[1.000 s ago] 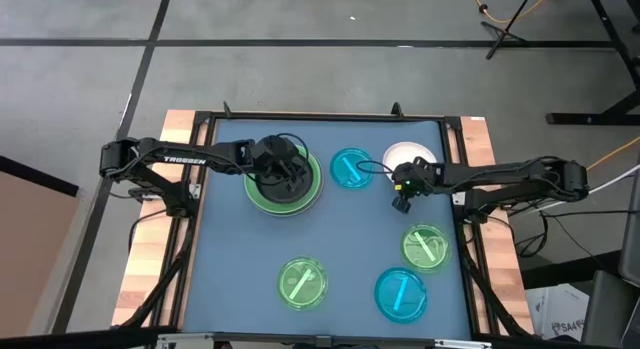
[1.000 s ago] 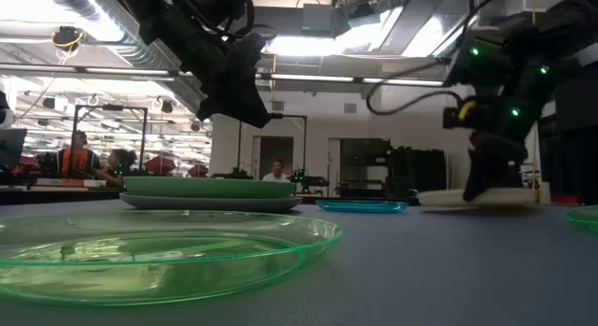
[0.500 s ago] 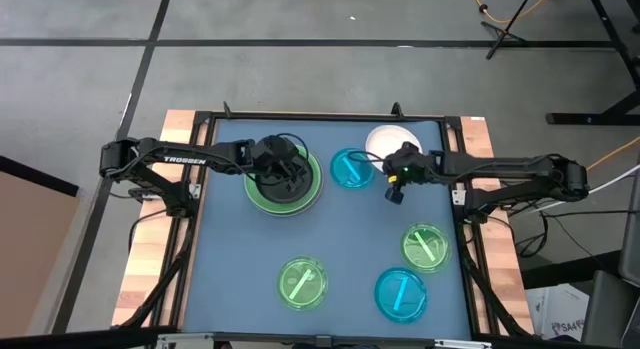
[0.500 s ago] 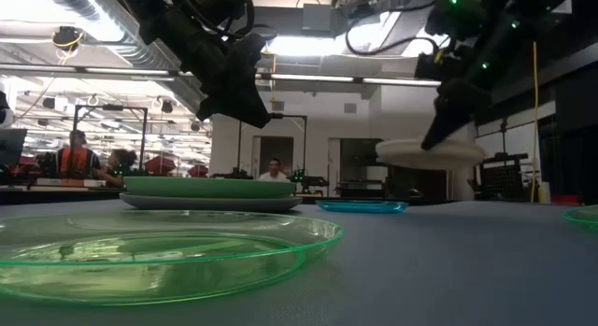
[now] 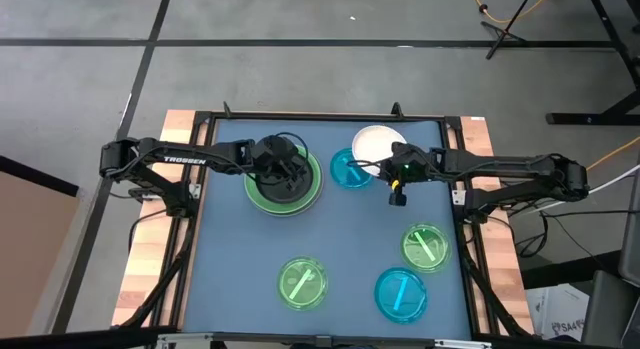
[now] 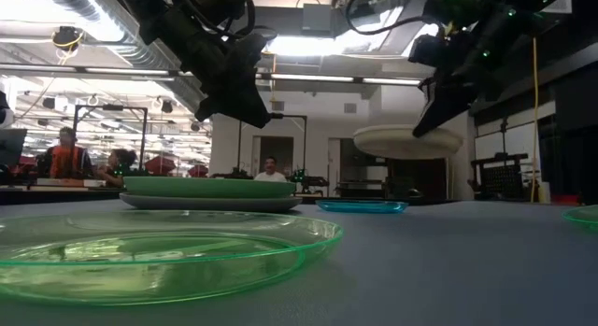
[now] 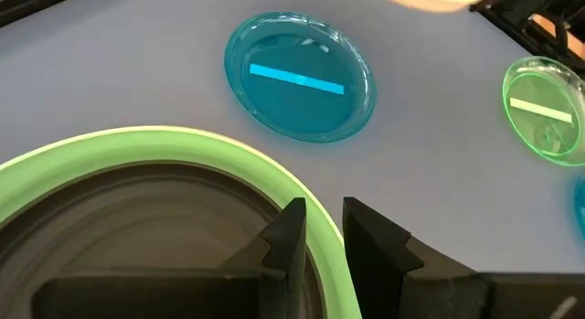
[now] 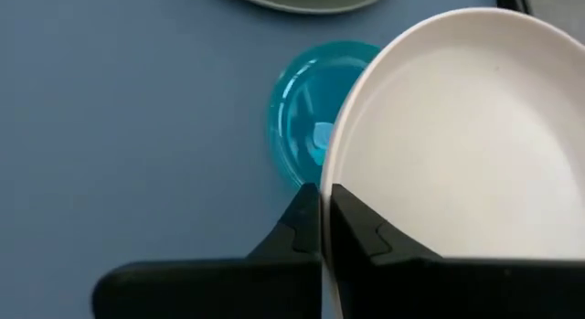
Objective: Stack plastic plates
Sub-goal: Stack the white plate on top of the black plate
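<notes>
The right gripper (image 8: 322, 229) pinches the white plate's (image 5: 373, 143) rim between its closed fingers, holding it in the air at about one o'clock from a blue plate (image 5: 349, 169). The left gripper (image 7: 318, 232), fingers narrowly parted and gripping nothing, hangs over the black plate (image 5: 279, 184) on the light green plate (image 5: 314, 183).

The left arm's two dark fingers (image 7: 291, 235) hang well above the light green plate's rim (image 7: 210, 150), with a blue plate (image 7: 300, 77) lying beyond them on the counter (image 7: 137, 72).
</notes>
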You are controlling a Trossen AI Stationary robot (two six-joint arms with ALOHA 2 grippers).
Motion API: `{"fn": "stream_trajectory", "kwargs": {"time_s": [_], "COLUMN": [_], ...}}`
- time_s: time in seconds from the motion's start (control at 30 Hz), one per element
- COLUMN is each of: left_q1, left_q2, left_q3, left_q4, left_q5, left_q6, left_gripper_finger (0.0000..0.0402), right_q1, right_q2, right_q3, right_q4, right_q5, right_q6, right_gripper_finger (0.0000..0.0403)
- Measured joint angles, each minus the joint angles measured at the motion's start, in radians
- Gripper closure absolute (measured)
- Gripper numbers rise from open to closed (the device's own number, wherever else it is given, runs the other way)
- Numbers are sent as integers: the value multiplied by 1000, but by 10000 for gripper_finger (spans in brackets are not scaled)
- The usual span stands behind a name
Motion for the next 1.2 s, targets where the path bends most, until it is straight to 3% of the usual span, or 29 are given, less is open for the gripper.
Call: {"fn": "stream_trajectory", "kwargs": {"time_s": [0.43, 0.63, 0.8, 1.03, 1.2], "left_q1": [0, 0, 0, -2, -9], "left_q2": [0, 0, 0, 9, 52], "left_q3": [0, 0, 0, 1, 1], "left_q4": [9, 122, 233, 283, 290], "left_q5": [-7, -52, -73, -76, -73], "left_q6": [-106, -296, -362, -403, -490], "left_gripper_finger": [280, 279, 279, 279, 279], "right_q1": [0, 0, 0, 6, 79], "right_q2": [0, 0, 1, 1, 1], "right_q3": [0, 0, 0, 0, 0], "right_q4": [0, 0, 1, 1, 1], "right_q5": [-149, -226, -273, -349, -341], "right_q6": [-235, -359, -457, -487, -487], "right_gripper_finger": [403, 403, 403, 403, 403]}}
